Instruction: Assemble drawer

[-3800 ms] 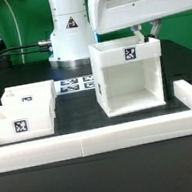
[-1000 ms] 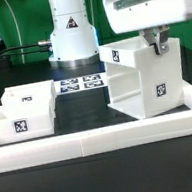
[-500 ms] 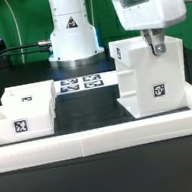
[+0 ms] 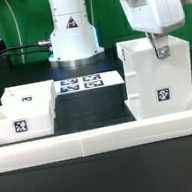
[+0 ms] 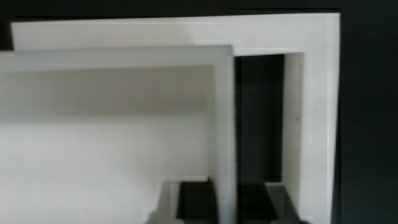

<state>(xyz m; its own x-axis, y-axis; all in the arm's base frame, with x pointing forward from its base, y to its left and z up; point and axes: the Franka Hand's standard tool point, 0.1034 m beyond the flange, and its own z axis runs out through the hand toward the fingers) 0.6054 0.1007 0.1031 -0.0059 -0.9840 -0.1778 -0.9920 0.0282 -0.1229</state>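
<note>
The white drawer housing (image 4: 161,81) stands upright at the exterior view's right, close to the border wall, with a tagged solid side facing the camera. My gripper (image 4: 160,51) reaches down onto its top edge and is shut on one of its walls. In the wrist view the housing (image 5: 125,120) fills the lower left of the picture, and my gripper (image 5: 235,195) has one dark finger (image 5: 192,200) on each side of a thin white wall. Two small white trays (image 4: 21,112), each with a tag, sit together at the exterior view's left.
A long low white border wall (image 4: 101,136) runs along the front and turns back at the exterior view's right. The marker board (image 4: 80,83) lies flat behind the middle. The arm's white base (image 4: 70,27) stands at the back, with cables to its left.
The gripper has turned the housing about its upright axis and shifted it toward the exterior view's right. Its open side faced the camera before; now a tagged closed side does.
</note>
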